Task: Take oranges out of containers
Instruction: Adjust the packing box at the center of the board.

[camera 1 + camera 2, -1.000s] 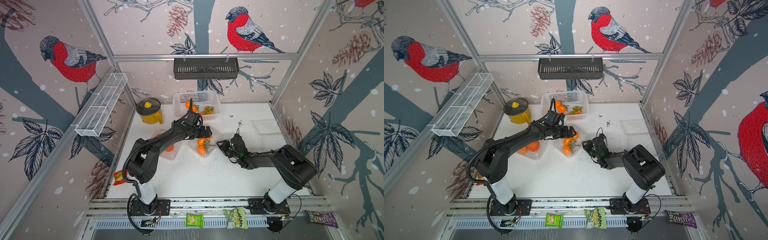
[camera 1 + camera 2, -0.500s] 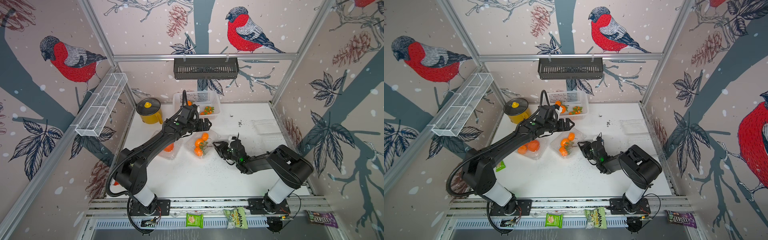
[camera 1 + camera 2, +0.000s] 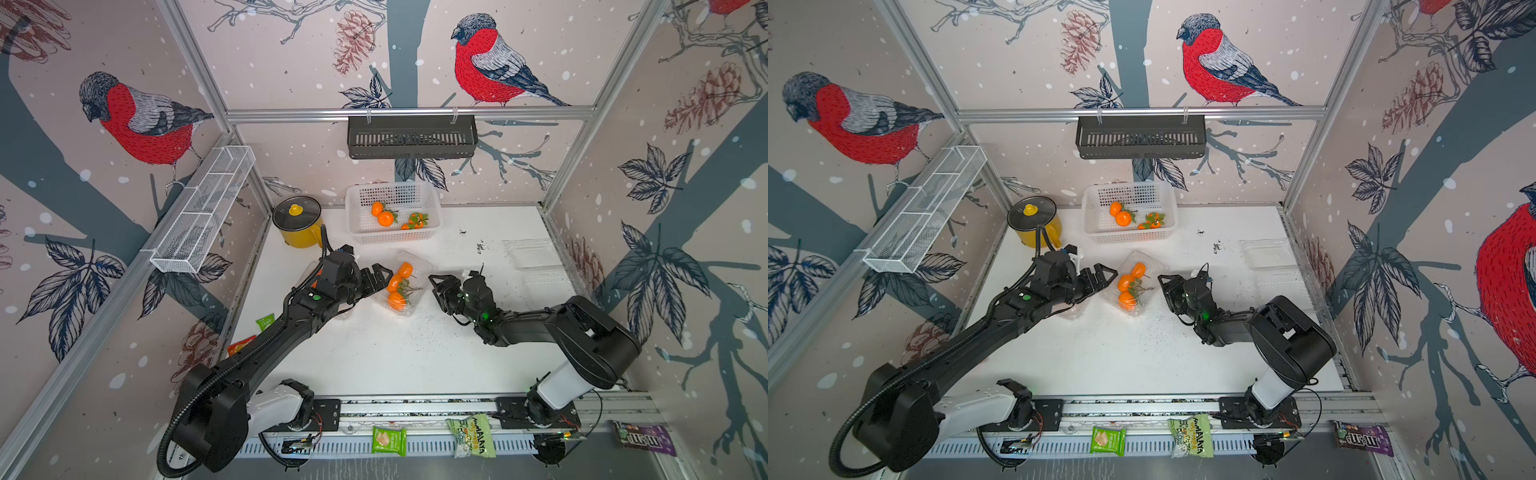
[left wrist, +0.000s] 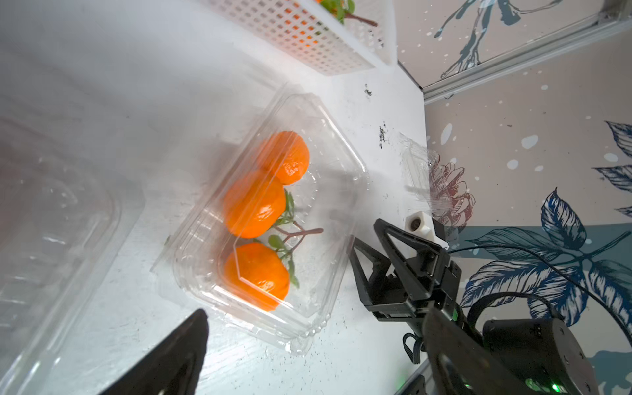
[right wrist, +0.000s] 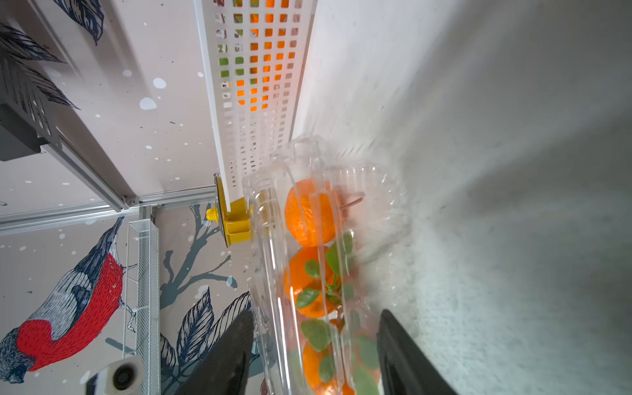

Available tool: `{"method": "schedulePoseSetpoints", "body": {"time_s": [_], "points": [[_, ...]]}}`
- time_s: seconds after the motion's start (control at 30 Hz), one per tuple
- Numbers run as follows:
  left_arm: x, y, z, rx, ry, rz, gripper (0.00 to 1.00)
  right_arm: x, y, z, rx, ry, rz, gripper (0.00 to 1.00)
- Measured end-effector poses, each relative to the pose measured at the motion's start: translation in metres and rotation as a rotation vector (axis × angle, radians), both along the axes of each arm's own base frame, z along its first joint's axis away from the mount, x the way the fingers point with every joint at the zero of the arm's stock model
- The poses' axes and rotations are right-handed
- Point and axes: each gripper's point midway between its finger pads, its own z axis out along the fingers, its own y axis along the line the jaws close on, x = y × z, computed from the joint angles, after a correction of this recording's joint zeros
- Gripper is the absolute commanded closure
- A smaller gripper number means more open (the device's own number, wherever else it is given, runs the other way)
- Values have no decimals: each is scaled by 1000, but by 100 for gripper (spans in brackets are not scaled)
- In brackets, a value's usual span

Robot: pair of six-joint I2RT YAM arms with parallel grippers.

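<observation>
Three oranges lay in a row inside the clear box. Its long axis ran between the two grippers toward the white basket, and the leafy stems pointed toward the right gripper. The left gripper stood spread wide and empty just beside one long side. The right gripper, jaws parted and grasping nothing, faced the opposite long side.
</observation>
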Motion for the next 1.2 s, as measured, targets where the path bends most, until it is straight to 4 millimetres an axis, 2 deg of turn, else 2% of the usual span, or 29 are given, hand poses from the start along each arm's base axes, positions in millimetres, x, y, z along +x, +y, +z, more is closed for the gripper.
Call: {"method": "schedulePoseSetpoints", "body": {"time_s": [0.07,0.17,0.27,0.37,0.47,0.57,0.63,0.8,0.9,1.03,1.2], "points": [[-2,-7,-7,-37,46,-14,3,-3,-2,1,-17,-7,7,35],[1,-18,-12,-94,84,-31,3,-5,-5,12,-60,-41,26,23],[-1,-22,-17,-119,112,-38,3,0,-9,45,-141,-137,42,1],[-1,-21,-14,-126,109,-34,3,17,-21,72,-262,-240,40,0],[-3,-20,-15,-124,111,-33,3,51,-31,80,-465,-295,74,0],[-7,-17,-24,-112,138,-29,3,85,-28,73,-647,-319,175,0],[-10,-16,-32,-103,158,-26,3,96,-22,60,-749,-323,273,0],[-15,-10,-44,-96,189,-8,3,108,7,38,-866,-370,494,0],[-19,-5,-60,-89,233,14,3,118,28,29,-905,-408,584,0],[-11,-5,-71,-77,258,30,3,115,49,12,-895,-433,695,0],[17,-14,-71,-77,250,32,3,102,50,3,-845,-425,740,0]]}}
